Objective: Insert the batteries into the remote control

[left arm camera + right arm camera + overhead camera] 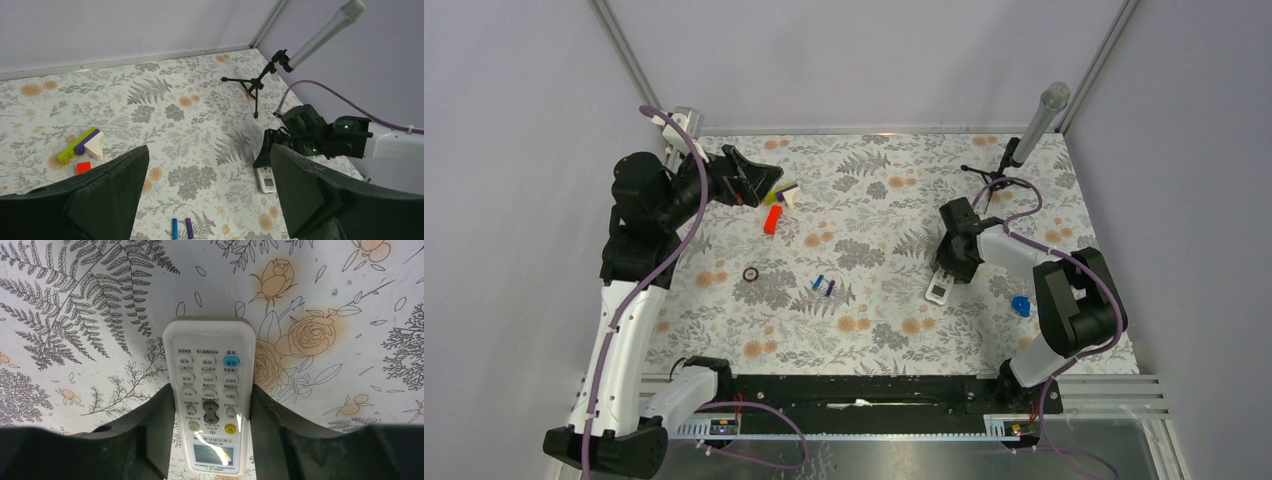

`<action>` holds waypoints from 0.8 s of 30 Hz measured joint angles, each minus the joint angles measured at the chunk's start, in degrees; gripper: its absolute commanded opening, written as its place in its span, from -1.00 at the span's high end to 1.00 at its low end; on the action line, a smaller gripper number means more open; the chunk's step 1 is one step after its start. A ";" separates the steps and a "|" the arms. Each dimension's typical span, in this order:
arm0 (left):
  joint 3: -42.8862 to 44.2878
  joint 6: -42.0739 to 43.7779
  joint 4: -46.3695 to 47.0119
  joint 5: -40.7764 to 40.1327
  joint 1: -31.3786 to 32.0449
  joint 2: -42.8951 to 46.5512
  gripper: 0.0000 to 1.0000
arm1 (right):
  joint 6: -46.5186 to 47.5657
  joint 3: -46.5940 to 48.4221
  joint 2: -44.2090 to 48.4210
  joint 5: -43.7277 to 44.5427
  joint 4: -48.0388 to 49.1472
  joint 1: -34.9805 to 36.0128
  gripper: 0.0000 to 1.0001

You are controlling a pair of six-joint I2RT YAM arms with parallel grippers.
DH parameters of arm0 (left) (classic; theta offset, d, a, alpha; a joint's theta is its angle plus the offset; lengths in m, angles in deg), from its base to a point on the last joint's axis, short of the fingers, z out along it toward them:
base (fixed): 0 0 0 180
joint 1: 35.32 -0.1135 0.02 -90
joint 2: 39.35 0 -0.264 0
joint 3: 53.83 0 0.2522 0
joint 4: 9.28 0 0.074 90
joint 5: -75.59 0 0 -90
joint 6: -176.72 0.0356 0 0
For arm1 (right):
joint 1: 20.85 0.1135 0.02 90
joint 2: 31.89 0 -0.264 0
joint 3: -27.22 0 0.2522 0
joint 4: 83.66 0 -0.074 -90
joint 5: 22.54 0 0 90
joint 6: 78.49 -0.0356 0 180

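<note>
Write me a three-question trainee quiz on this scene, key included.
1. Multiple choice: what lies between the fingers of the right gripper? A) the remote control B) a battery C) nothing
2. True or false: the remote control lies with its buttons facing down.
3. Fill in: ___ batteries lie loose on the table, while the left gripper stands open and empty.
Key: 1 A; 2 false; 3 two.
</note>
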 measured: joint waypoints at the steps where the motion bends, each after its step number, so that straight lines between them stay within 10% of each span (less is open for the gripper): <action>1: -0.39 0.46 -0.09 0.74 0.02 0.20 -0.98 | -0.35 0.09 -0.02 0.02 0.04 0.02 0.14; 24: -20.55 -13.84 15.74 -3.52 23.08 -17.25 -0.86 | -12.61 5.77 0.33 -35.82 30.71 3.30 0.19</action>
